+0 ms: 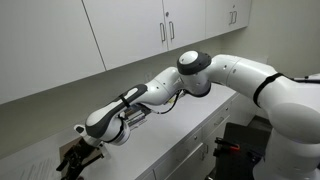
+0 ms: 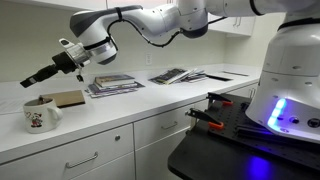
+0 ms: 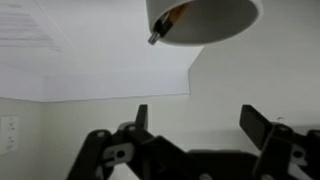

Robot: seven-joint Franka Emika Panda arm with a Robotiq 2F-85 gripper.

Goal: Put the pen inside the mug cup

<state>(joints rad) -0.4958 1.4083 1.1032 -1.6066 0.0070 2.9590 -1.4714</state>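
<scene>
The mug cup (image 3: 215, 25) is white in the wrist view, at the top edge. The pen (image 3: 167, 22), a thin dark reddish-brown stick, lies inside it with its tip leaning over the rim. My gripper (image 3: 195, 115) is open and empty, its two fingers apart from the mug. In an exterior view the mug (image 2: 40, 116) stands on the white counter, white with a small picture on its side. The gripper (image 2: 32, 79) hangs a little above it. In an exterior view the gripper (image 1: 72, 158) is low at the left; the mug is hidden there.
A flat brown board (image 2: 68, 98) lies just beside the mug. Stacks of books and magazines (image 2: 115, 85) (image 2: 180, 75) lie further along the counter (image 2: 150, 105). A sheet of paper (image 3: 90, 50) lies near the mug. Wall cabinets (image 1: 150, 30) hang above.
</scene>
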